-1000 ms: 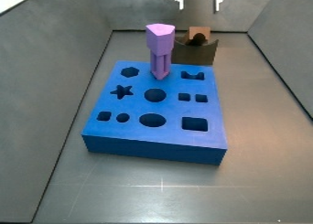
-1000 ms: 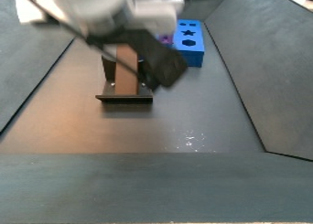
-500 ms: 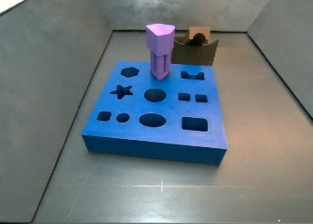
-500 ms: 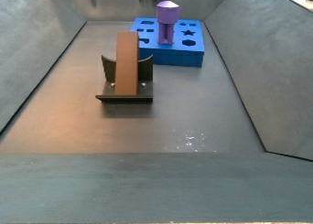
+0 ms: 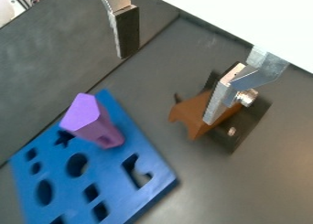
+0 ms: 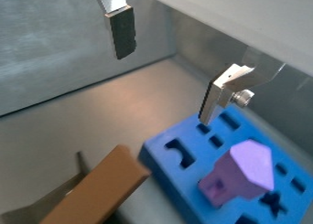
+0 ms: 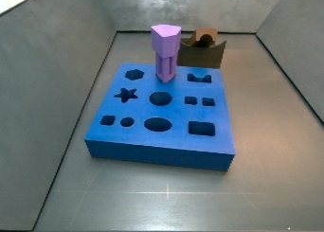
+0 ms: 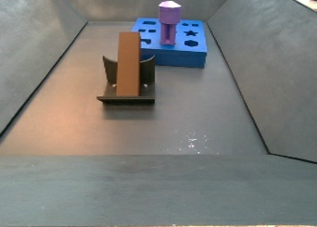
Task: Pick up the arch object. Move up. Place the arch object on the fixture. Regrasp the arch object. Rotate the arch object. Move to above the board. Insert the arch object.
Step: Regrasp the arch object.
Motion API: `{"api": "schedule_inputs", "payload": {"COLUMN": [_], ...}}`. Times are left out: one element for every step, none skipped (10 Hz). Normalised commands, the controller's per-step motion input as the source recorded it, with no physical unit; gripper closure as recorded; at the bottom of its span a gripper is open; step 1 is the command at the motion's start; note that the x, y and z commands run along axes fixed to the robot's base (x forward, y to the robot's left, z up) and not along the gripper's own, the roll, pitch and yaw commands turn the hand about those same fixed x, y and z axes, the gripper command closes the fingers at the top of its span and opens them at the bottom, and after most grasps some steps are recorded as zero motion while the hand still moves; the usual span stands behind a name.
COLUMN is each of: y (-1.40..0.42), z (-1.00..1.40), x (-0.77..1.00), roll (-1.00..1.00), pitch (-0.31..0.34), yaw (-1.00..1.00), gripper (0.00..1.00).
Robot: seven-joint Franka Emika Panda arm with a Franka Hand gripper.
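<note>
Wrist view: my pincer (image 5: 189,58) is spread wide, nothing between the plates, one finger (image 5: 124,26) well apart from the other. It hangs high over the floor, not touching anything. Below it the arch object (image 5: 199,113) sits in the fixture (image 5: 235,127), leaning against its upright so it can't fall. I judge that's the parking spot for a new grip. The board (image 5: 86,186) lies beside it, with the purple peg (image 5: 94,122) standing in it.

Wrist view again: same pincer (image 6: 171,68), released, empty, the gap between the plates clear. One end of the arch object (image 6: 98,191) pokes in at the edge; the board (image 6: 226,168) and purple peg (image 6: 239,177) are under the right-hand plate.

Side view: no pincer in frame. The board (image 7: 162,117) fills the middle of the surface, purple peg (image 7: 166,54) upright near its back edge. Behind it the fixture (image 7: 206,54) stands with the arch object (image 7: 203,34) sticking out of its top, mostly hidden.

Side view: best look. The arch object (image 8: 128,62) stands on end in the fixture (image 8: 126,94), tilted slightly against the bracket and free of any grip. The board (image 8: 173,44) is well behind. Placing looks done; regrasp is next, I think. The upright pose leaves the long sides open for my plates.
</note>
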Motion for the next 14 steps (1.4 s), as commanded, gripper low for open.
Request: {"api": "schedule_inputs", "payload": {"y": [-0.04,-0.05,-0.03,-0.03,-0.02,-0.02,-0.03,-0.02,-0.02,-0.03,-0.03,-0.04,-0.04,-0.04], "z": [0.03,0.02,0.02,0.02,0.02,0.02,0.01,0.01,0.0,0.0,0.0,0.0,0.0,-0.01], "x": [-0.02,-0.01,0.0,0.0,0.0,0.0,0.01,0.02,0.04,0.05,0.07,0.08,0.09,0.1], "roll": [1.0,1.0,1.0,1.0,1.0,1.0,1.0,1.0,1.0,1.0,1.0,1.0,1.0,1.0], "pitch": [0.024,0.022,0.019,0.019,0.023,0.027,0.034,0.045,0.055,0.066,0.087,0.107,0.131,0.156], "yaw": [0.01,0.01,0.01,0.01,0.02,0.02,0.02,0.02,0.03,0.03,0.04,0.05,0.06,0.08], "gripper": [0.0,0.0,0.0,0.0,0.0,0.0,0.0,0.0,0.0,0.0,0.0,0.0,0.0,0.0]}}
